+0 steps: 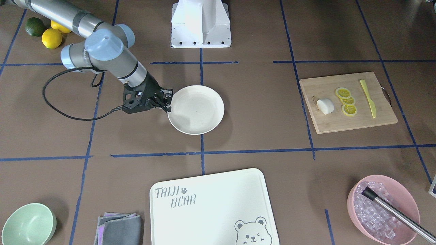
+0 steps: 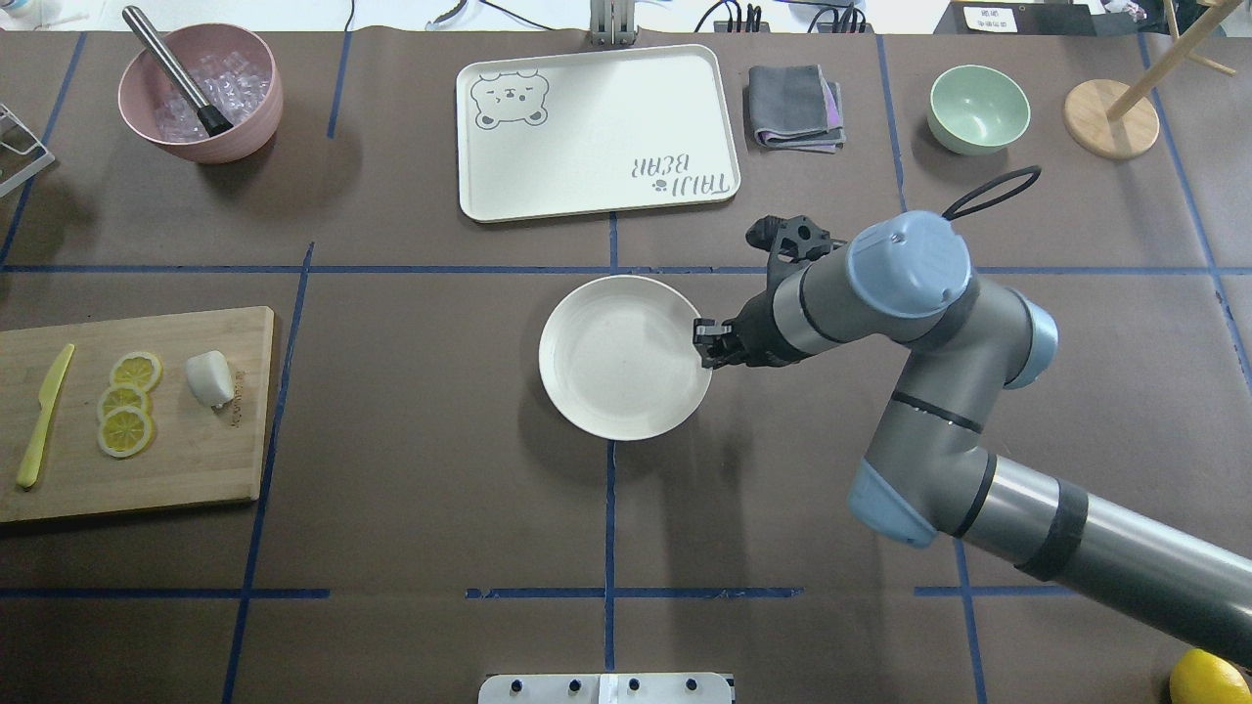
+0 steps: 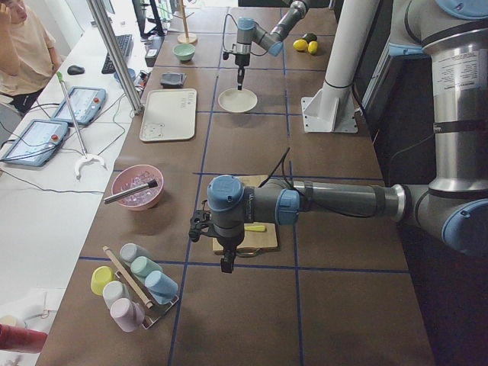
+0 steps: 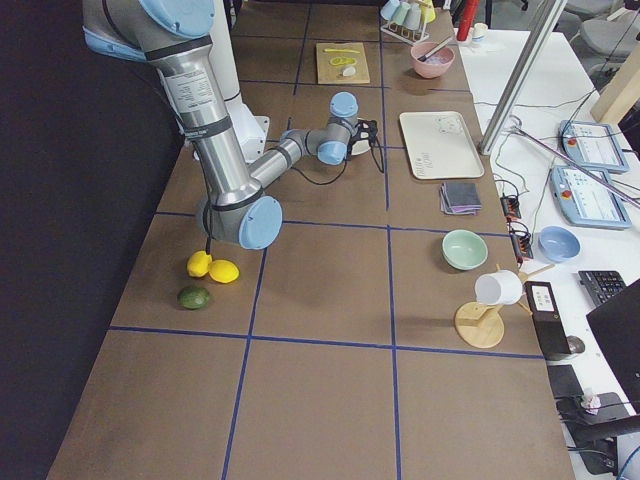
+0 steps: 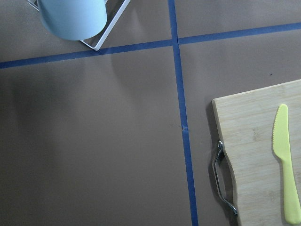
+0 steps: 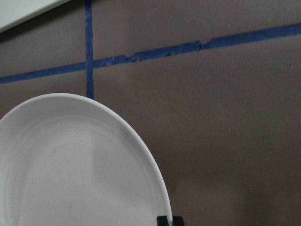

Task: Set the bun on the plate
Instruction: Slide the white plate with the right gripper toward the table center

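Note:
The bun [image 1: 324,105], a small white rounded lump, lies on the wooden cutting board [image 1: 354,124] beside lemon slices; the overhead view also shows the bun [image 2: 209,378]. The cream plate [image 1: 201,114] is held above mid-table, empty. My right gripper [image 1: 168,101] is shut on the plate's rim on the robot's right side. In the right wrist view the dark fingertips [image 6: 165,220] meet at the rim of the plate [image 6: 70,165]. My left gripper [image 3: 226,261] hangs above the table beside the cutting board's outer end, away from the bun. Whether it is open or shut I cannot tell.
A white bear board [image 2: 597,132], pink bowl of ice with a metal tool [image 2: 201,93], grey cloths [image 2: 794,108], mint bowl [image 2: 978,108] and wooden stand [image 2: 1110,117] line the far edge. A yellow knife [image 2: 44,416] lies on the board. Cups in a rack [image 3: 137,282] stand near the left arm.

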Robot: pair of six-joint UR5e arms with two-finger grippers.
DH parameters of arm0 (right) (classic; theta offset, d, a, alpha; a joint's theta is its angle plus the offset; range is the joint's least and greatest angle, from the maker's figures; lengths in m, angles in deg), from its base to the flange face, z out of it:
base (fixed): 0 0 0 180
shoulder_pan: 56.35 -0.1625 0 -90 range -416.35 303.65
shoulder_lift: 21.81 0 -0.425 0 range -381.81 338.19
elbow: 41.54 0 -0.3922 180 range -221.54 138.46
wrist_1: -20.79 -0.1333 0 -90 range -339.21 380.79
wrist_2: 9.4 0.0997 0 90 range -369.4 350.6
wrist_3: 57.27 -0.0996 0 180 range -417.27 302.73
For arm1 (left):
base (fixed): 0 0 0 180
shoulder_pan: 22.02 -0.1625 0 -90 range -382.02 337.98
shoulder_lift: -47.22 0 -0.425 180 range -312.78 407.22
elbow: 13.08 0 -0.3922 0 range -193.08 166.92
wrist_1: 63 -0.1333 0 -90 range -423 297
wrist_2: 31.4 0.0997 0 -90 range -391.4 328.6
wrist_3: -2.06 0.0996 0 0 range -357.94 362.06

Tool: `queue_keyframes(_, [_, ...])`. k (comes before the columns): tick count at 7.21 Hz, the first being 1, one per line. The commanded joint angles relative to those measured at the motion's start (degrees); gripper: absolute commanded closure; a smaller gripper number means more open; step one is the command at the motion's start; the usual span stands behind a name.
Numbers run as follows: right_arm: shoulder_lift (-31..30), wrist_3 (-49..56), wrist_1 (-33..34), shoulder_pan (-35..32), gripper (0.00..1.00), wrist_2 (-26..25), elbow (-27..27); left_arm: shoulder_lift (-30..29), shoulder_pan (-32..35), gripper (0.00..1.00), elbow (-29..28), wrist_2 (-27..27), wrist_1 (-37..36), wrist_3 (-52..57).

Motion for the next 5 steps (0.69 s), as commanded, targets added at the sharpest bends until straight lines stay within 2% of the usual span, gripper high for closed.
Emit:
queue_keyframes(1, [0.46, -1.83, 0.80, 3.69, 1.00, -3.94, -0.13, 0.00, -0.09, 0.00, 0.00, 0.00, 0.01, 0.00])
queue_keyframes(2, [0.37, -1.83, 0.80, 3.69, 0.90, -3.86, -0.13, 0.00, -0.09, 0.00, 0.00, 0.00, 0.01, 0.00])
queue_keyframes(3, [0.28, -1.83, 0.80, 4.13, 0.22, -4.64, -0.22, 0.00, -0.09, 0.00, -0.09, 0.00, -0.08, 0.00])
queue_keyframes(4, [0.37, -1.74, 1.24, 4.13, 0.00, -5.17, 0.04, 0.00, -0.09, 0.00, -0.09, 0.00, -0.08, 0.00])
queue_keyframes(5, [0.54, -0.69, 4.20, 1.87, 0.00, -3.09, 0.56, 0.00, -0.09, 0.00, 0.00, 0.00, 0.01, 0.09])
